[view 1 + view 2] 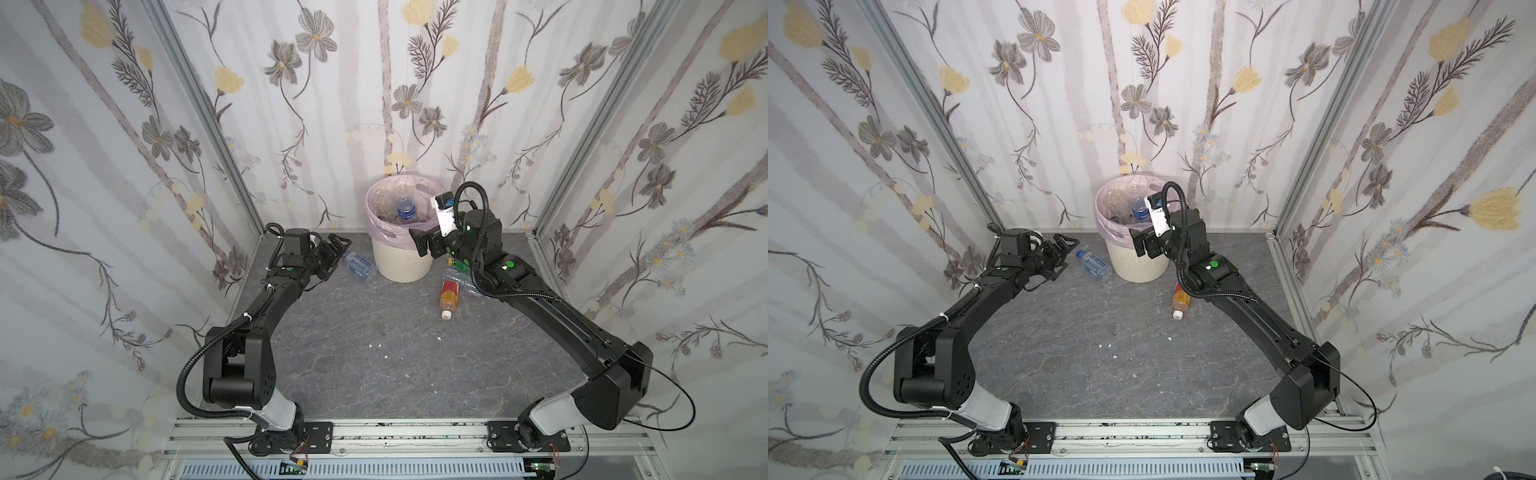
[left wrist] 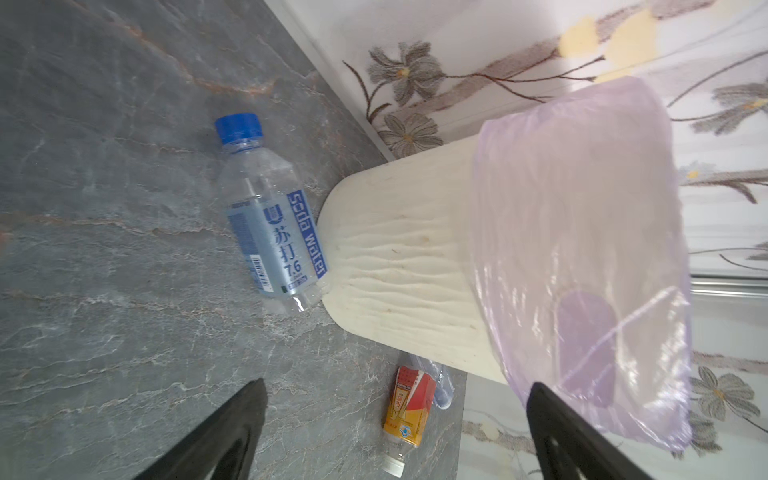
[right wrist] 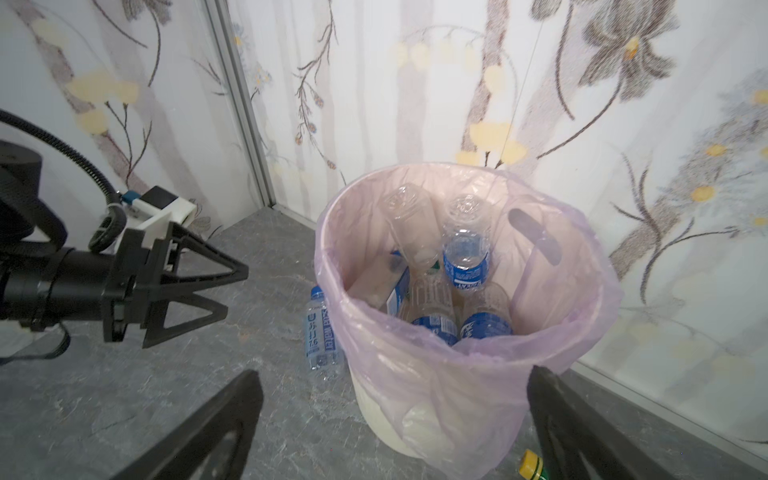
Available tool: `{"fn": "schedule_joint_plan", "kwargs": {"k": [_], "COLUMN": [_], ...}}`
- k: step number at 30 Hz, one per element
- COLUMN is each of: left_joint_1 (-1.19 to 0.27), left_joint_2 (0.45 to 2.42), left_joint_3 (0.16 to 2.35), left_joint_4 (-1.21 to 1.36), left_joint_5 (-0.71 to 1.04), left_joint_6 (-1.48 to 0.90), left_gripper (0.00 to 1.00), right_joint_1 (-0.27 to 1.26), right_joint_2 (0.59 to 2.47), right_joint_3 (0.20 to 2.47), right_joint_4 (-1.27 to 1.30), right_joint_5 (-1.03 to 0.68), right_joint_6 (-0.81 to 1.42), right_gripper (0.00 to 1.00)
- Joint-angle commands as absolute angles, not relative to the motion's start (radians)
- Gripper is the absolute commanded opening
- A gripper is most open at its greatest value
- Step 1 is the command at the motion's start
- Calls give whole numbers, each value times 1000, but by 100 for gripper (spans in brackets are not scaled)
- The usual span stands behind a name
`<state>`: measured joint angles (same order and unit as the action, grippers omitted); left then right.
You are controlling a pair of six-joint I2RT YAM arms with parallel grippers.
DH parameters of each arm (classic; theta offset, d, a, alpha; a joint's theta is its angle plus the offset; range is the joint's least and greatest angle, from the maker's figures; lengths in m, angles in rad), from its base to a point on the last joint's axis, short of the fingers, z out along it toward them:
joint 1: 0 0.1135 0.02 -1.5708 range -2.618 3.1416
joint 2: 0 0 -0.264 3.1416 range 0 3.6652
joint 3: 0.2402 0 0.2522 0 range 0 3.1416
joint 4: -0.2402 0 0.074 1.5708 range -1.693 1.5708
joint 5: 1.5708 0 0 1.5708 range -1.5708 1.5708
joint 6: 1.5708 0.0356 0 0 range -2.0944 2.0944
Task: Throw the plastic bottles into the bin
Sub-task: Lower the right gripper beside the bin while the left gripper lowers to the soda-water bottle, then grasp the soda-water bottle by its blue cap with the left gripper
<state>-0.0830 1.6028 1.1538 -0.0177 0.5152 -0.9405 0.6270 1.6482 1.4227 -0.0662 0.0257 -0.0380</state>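
Pick-up stage, as judged. Both grippers are shown spread wide and empty. The left gripper (image 1: 334, 257) is held just short of the soda bottle (image 1: 359, 264), which lies ahead of its jaws against the foot of the bin (image 1: 399, 262). The right gripper (image 1: 419, 243) is held at the bin rim, with binned bottles (image 3: 465, 257) below it. An orange bottle (image 1: 449, 295) and a green bottle (image 1: 457, 263) lie beneath the right arm. Next, the left jaws would need to be lowered astride the soda bottle and closed.

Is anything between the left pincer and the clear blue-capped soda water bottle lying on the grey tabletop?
Nothing visible does. The left pincer stands open, its tips facing the clear blue-capped soda water bottle across bare grey tabletop, beside the cream ribbed plastic bin.
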Motion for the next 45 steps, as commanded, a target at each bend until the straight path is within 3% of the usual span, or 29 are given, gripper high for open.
{"fn": "schedule_joint_plan", "kwargs": {"k": [1, 9, 21, 36, 45], "left_joint_1": [-80, -64, -37, -36, -42], "left_joint_2": [1650, 1850, 2125, 2320, 2353], "left_joint_3": [1173, 1287, 1518, 1686, 1700], "left_joint_4": [5, 3, -5, -5, -3], "left_joint_5": [531, 506, 440, 461, 472], "left_joint_6": [-966, -888, -823, -852, -851], "left_gripper": [100, 100, 98, 78, 58], "right_joint_1": [660, 727, 810, 844, 846], "right_joint_2": [1635, 1662, 1749, 1885, 1924], "right_joint_3": [1348, 1224, 1248, 1369, 1387], "right_joint_4": [46, 127, 152, 138, 147], "right_joint_5": [33, 16, 12, -11, -24], "right_joint_6": [-8, 51, 89, 94, 105], "right_gripper": [100, 100, 100, 100, 100]}}
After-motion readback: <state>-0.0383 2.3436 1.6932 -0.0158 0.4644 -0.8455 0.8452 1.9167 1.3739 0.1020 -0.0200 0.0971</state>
